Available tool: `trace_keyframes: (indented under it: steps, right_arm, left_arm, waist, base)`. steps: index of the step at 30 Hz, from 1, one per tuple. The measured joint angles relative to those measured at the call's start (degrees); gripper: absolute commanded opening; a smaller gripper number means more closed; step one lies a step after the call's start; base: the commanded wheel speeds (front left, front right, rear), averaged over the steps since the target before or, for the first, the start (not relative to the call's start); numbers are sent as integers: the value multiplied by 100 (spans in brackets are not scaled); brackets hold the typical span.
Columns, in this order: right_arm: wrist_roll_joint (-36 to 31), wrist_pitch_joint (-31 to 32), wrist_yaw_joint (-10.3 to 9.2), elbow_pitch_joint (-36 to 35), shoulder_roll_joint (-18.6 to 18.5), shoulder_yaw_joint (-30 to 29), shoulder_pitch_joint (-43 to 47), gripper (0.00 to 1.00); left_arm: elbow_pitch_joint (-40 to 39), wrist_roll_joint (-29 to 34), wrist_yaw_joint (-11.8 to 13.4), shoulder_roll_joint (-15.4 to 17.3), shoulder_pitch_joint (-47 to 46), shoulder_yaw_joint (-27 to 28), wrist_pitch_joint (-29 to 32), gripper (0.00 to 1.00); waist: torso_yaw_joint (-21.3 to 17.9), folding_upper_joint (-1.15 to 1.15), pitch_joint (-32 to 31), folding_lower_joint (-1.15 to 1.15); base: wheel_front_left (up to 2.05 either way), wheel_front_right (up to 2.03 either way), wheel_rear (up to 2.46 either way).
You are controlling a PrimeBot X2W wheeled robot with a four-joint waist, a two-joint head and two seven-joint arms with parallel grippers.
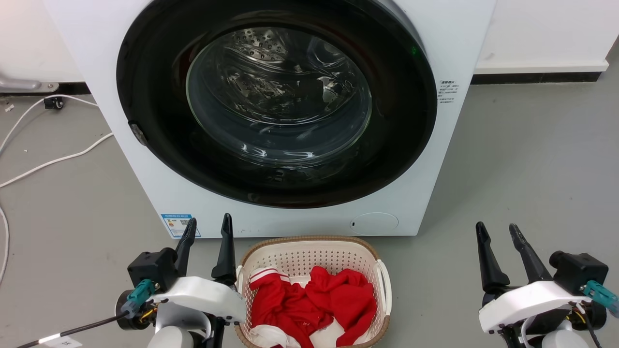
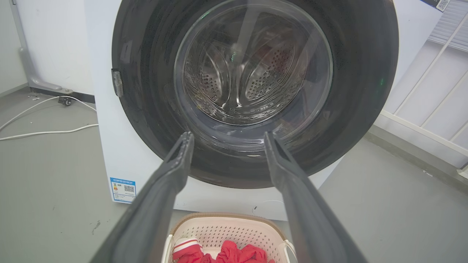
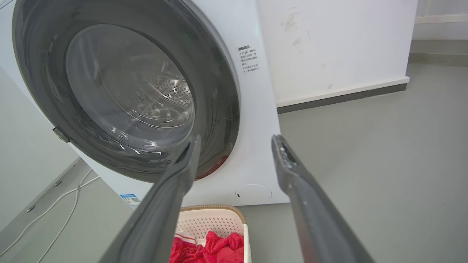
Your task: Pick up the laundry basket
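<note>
The laundry basket point(image 1: 309, 253) is cream-white perforated plastic with a brown woven-look rim and white loop handles. It sits on the floor in front of the washer, holding red and white clothes point(image 1: 314, 304). My left gripper point(image 1: 209, 227) is open just left of the basket, its right finger close to the basket's left handle. My right gripper point(image 1: 498, 231) is open well to the right of the basket, apart from it. The basket point(image 2: 223, 233) shows between the left fingers at the bottom of the left wrist view, and the basket point(image 3: 215, 223) lies low in the right wrist view.
A white front-loading washer point(image 1: 425, 159) with a closed dark round door point(image 1: 275, 101) stands right behind the basket. White cables point(image 1: 53, 159) trail over the grey floor at the left. A white wall with a dark baseboard point(image 1: 537, 77) runs behind at the right.
</note>
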Motion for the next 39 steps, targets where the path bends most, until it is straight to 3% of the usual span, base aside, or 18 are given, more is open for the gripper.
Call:
trace_keyframes:
  steps: [22, 39]
  right_arm:
    - [-1178, -157, 1, 250, 102, -81, -69, 100]
    - [-1633, -256, 1, 324, 158, -36, -89, 100]
  left_arm:
    - [219, 1065, 203, 30, 2, -59, -252, 100]
    - [264, 1483, 253, 12, 53, -14, -425, 100]
  waist:
    - [20, 0, -23, 0]
    - [25, 0, -27, 0]
  base:
    - [0, 0, 0]
    - [0, 0, 0]
